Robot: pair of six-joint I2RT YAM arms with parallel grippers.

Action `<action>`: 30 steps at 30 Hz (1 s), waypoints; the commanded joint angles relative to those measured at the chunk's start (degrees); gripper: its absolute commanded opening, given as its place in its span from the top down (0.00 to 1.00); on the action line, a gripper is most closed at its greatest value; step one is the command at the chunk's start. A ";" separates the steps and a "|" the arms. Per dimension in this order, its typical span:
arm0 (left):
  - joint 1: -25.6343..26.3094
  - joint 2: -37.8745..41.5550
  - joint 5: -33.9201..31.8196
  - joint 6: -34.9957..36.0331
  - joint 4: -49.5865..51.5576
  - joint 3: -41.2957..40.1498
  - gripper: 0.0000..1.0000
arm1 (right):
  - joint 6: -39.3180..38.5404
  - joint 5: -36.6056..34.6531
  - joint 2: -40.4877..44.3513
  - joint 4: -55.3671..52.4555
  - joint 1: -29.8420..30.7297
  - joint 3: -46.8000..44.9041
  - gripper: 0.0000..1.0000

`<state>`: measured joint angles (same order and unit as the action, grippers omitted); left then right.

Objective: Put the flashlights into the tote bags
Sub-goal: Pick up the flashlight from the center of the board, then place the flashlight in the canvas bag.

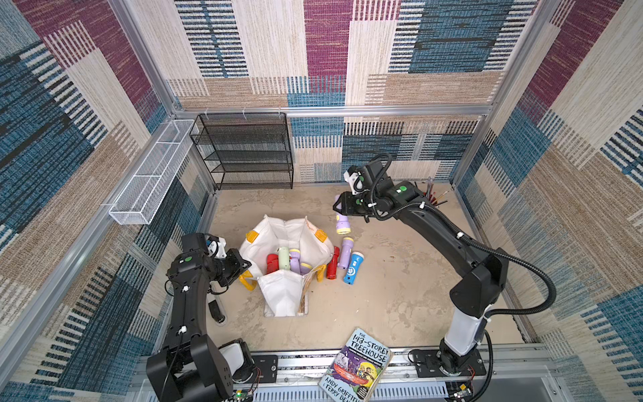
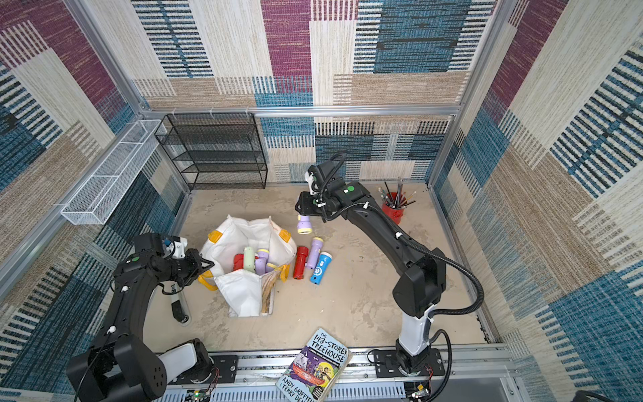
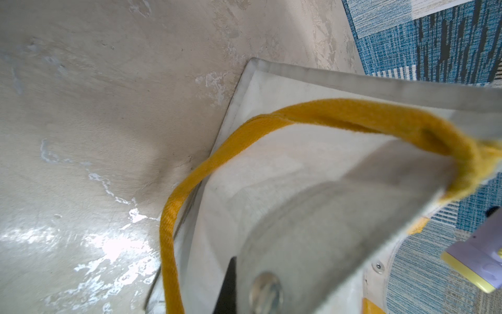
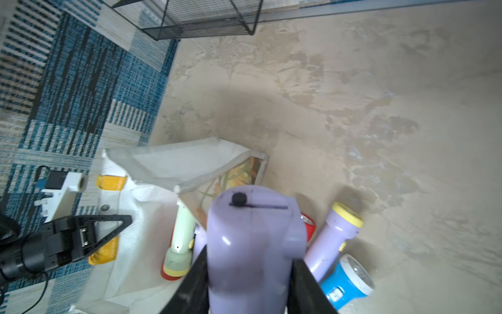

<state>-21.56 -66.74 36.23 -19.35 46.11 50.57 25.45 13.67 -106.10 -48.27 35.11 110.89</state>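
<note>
The left gripper (image 1: 246,266), fingers together, pinches the left rim of the tote bag (image 1: 281,294), which sits open at centre-left of the floor (image 1: 400,278) with its near flap folded outward. The right gripper (image 1: 339,211) has its fingers clamped on a lilac flashlight (image 1: 342,225). This hangs head down in the air, just beyond the bag's far right corner and clear of the rim. Inside the bag lie red, pale green and lilac flashlights (image 1: 285,259). Just right of the bag, side by side on the floor, are a red flashlight (image 1: 333,264) against the bag's wall, a second lilac flashlight (image 1: 346,252) and a blue flashlight (image 1: 353,268). Bare floor lies open right of the blue flashlight, and between the bag and the black rack (image 1: 243,153) at the far left. A cup (image 2: 393,210) stands in the far right corner, and a book (image 1: 358,365) lies at the near edge.
</note>
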 commanded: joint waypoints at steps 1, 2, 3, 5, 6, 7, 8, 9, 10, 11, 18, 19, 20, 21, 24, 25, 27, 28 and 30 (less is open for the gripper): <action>0.03 -0.27 0.93 0.11 0.17 0.37 1.00 | -0.73 1.74 -3.67 0.39 3.11 7.24 0.64; 0.03 -0.23 0.95 0.11 0.19 0.35 1.00 | -1.44 2.56 -5.34 0.65 4.36 9.87 0.63; 0.03 -0.31 0.92 0.11 0.06 0.32 1.00 | -1.84 3.08 -6.97 0.81 5.15 12.21 0.63; 0.05 -0.35 0.94 0.11 0.12 0.32 1.00 | -2.15 3.78 -10.95 0.51 6.96 17.51 0.63; 0.05 -0.41 0.92 0.24 0.07 0.32 1.00 | -2.12 4.18 -12.49 0.53 7.60 19.30 0.63; 0.03 -0.40 1.03 0.20 0.11 0.32 1.00 | -2.21 4.61 -14.40 0.45 8.29 21.54 0.63; 0.03 -0.41 1.04 0.26 0.13 0.32 1.00 | -2.47 5.24 -16.20 0.46 9.06 23.26 0.62; 0.03 -0.41 1.04 0.28 0.13 0.31 1.00 | -2.99 5.88 -17.38 0.54 9.70 24.50 0.63; 0.03 -0.39 1.10 0.28 0.21 0.32 1.00 | -3.38 6.26 -18.61 0.46 10.41 25.65 0.62; 0.04 -0.39 1.13 0.28 0.12 0.32 1.00 | -4.09 6.50 -19.60 0.30 11.07 26.46 0.62; 0.03 -0.66 1.34 0.28 0.16 0.53 1.00 | -7.13 4.20 -21.19 0.35 15.22 22.98 0.62; 0.03 -0.67 1.39 0.30 0.09 0.55 1.00 | -7.30 4.32 -21.03 1.32 15.82 21.57 0.62; 0.03 -0.67 1.37 0.28 0.11 0.58 1.00 | -7.54 4.80 -20.97 2.21 16.44 20.17 0.62; 0.03 -0.72 1.39 0.28 0.11 0.59 1.00 | -7.72 5.42 -20.98 2.92 17.09 19.07 0.62; 0.03 -0.67 1.30 0.30 0.12 0.50 1.00 | -7.71 5.90 -21.72 3.99 18.28 17.54 0.62; 0.03 -0.67 1.30 0.28 0.11 0.43 1.00 | -7.55 5.77 -22.22 4.03 18.50 17.39 0.62; 0.03 -0.67 1.28 0.23 0.10 0.42 1.00 | -6.86 5.72 -23.25 4.14 18.87 17.12 0.62; 0.03 -0.67 1.30 0.19 0.11 0.41 1.00 | -6.26 5.71 -23.75 4.15 18.97 16.93 0.63; 0.03 -0.56 1.21 0.20 0.06 0.39 1.00 | -4.82 5.30 -24.93 4.04 19.20 16.71 0.63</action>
<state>-21.56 -67.33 36.38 -19.35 46.09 50.83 18.50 18.94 -130.06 -46.17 54.15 127.83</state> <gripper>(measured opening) 0.068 0.402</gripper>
